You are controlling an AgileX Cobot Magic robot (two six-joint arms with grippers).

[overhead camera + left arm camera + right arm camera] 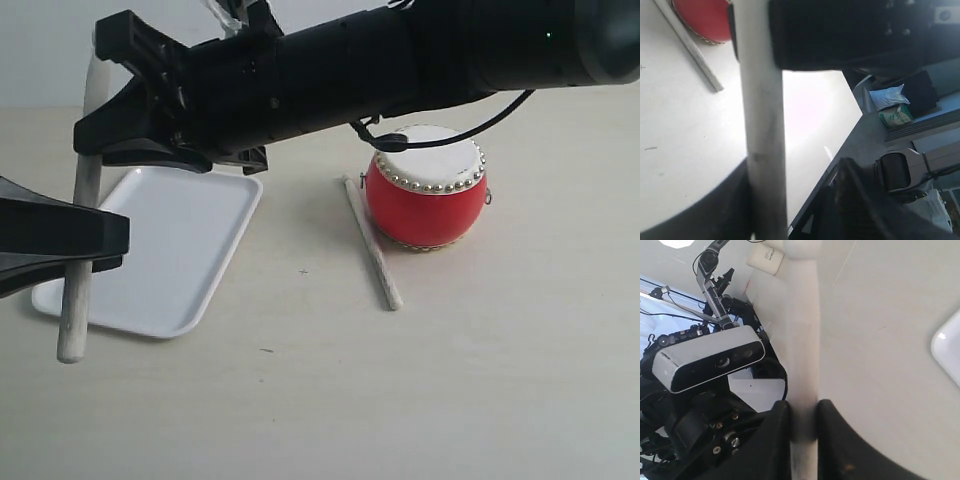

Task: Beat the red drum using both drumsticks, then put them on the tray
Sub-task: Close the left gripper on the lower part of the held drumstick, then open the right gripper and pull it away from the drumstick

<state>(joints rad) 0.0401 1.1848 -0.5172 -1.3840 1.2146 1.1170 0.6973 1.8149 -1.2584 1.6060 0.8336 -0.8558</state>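
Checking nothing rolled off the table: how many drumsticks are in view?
2. One drumstick lies on the table beside the red drum. The other drumstick is held upright in the right hand, near the tray. More could hide behind the arms.

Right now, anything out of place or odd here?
A loose drumstick lies on the table beside the red drum, not on the tray. The other drumstick stands nearly upright at the tray's left end, both grippers at it: right gripper clamped high, left gripper open around it lower. No damage visible.
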